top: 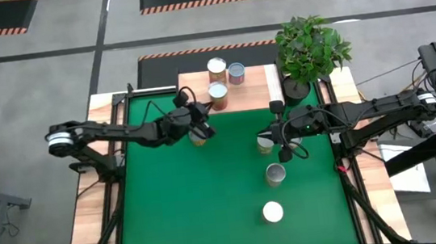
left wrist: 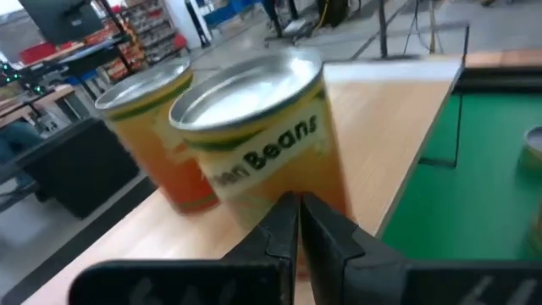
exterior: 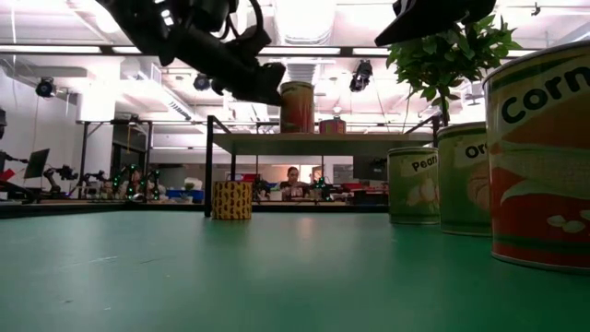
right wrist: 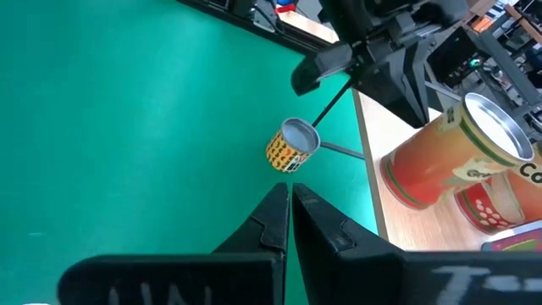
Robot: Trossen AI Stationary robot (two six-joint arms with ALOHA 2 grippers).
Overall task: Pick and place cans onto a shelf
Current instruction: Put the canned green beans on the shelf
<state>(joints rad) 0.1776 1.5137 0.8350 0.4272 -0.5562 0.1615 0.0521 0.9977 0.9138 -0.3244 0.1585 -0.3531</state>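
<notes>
Your left hand [top: 199, 129] hangs clenched and empty at the shelf's [top: 256, 94] front edge, about eleven o'clock on the table [top: 179, 215]; three cans [top: 216, 67] stand on the shelf, the green-beans can [left wrist: 258, 144] just ahead of its fingertips; a yellow can [exterior: 232, 199] sits on the table below. Your right hand [top: 278, 136] waits clenched near two o'clock, high above the cans [top: 266, 143]. Open before descending; come straight down, centred. Every can stands upright, long axis vertical, lid skyward.
</notes>
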